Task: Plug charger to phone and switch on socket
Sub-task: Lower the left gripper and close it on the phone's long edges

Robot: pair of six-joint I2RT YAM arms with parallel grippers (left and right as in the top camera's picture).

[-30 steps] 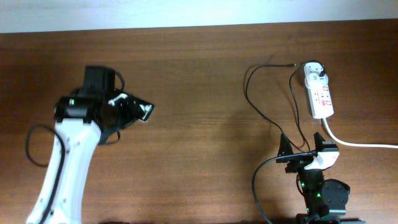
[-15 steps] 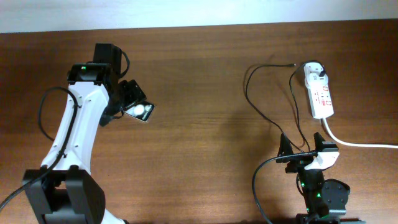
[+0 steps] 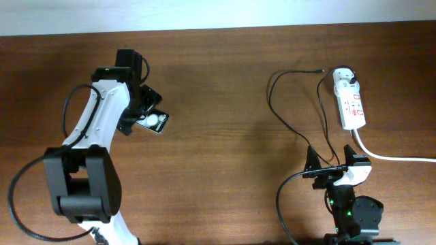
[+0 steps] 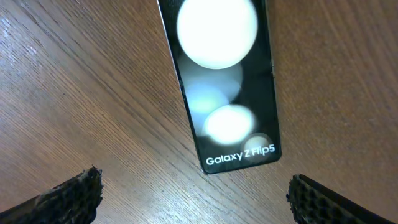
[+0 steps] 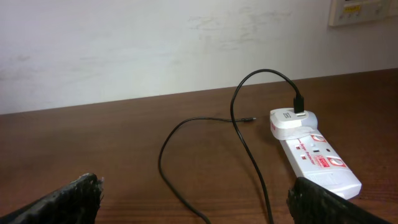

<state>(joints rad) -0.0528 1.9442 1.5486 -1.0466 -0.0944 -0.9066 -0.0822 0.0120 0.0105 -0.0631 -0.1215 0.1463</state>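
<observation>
Fingers [image 4: 65,199] of the left gripper [image 4: 194,186] stand wide apart and empty, just short of the phone [image 4: 221,87], which lies flat on the table [image 4: 74,93], left of centre. Its long axis runs away from them, slightly tilted, with the lettered end nearest. The glossy black screen shows two white spots. Across the table, the right gripper [image 5: 196,186], equally spread and empty, faces the charger [image 5: 289,122], which is plugged into the socket [image 5: 317,158].

Lab-like room: wooden table [image 3: 218,136], white wall [image 5: 124,50]

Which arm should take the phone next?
Left. The left gripper, open, hovers directly over the phone; the right gripper sits across the table by the charger and socket.
</observation>
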